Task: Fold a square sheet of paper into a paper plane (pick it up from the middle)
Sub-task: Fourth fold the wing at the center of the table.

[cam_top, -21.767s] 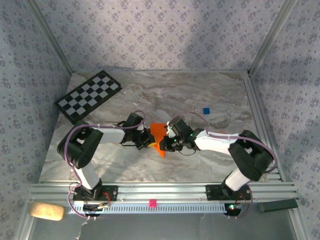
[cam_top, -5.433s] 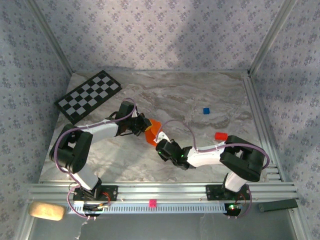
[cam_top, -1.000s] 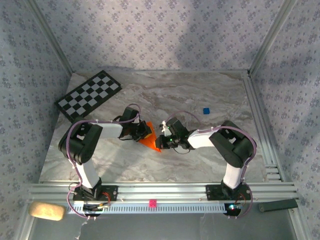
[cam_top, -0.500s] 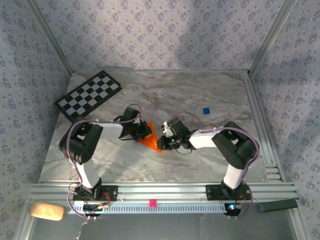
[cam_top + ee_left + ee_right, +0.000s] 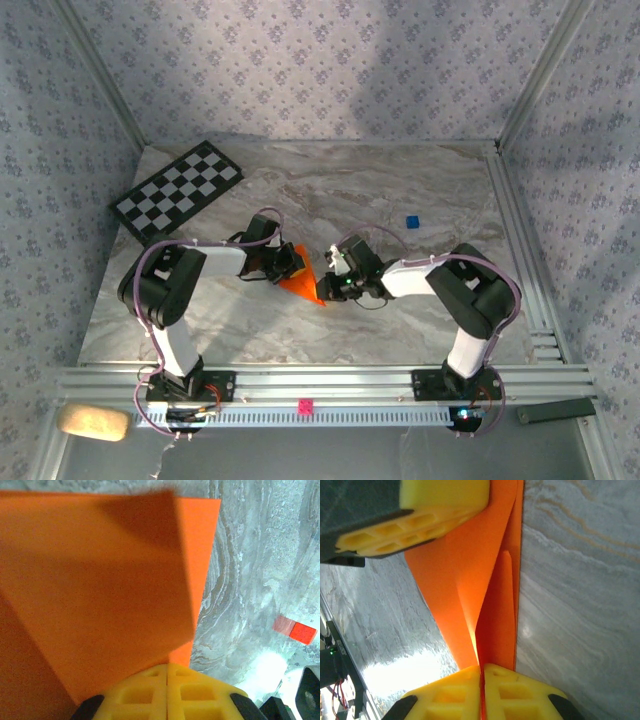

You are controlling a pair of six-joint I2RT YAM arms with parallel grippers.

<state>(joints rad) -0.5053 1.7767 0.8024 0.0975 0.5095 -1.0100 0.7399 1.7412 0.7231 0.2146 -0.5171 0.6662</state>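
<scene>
Finding a bright orange folded paper sheet (image 5: 299, 278) lying near the middle of the grey marbled table top (image 5: 420, 300), between the two arms. Seeing it narrowing to a point toward the near right, with the long axis running diagonally from far left to near right in the top view.

Recording the left gripper (image 5: 290, 263) with yellow fingers (image 5: 135, 695) pressed together at the sheet's wide end, pressing down on the paper. Recording the right gripper (image 5: 482, 680) clamped on the sheet at the pointed end, with paper layers rising from between its fingers (image 5: 445, 700).

Noting a small red cube (image 5: 295, 630) near the sheet in the left wrist view, a small blue cube (image 5: 411, 221) well apart from it, and a black-and-white checkerboard (image 5: 176, 192) at the far left.

Failing to make out the fold lines from above, with the wide end partly covered by the left gripper and both wrist views cutting the sheet off at the frame edges.
</scene>
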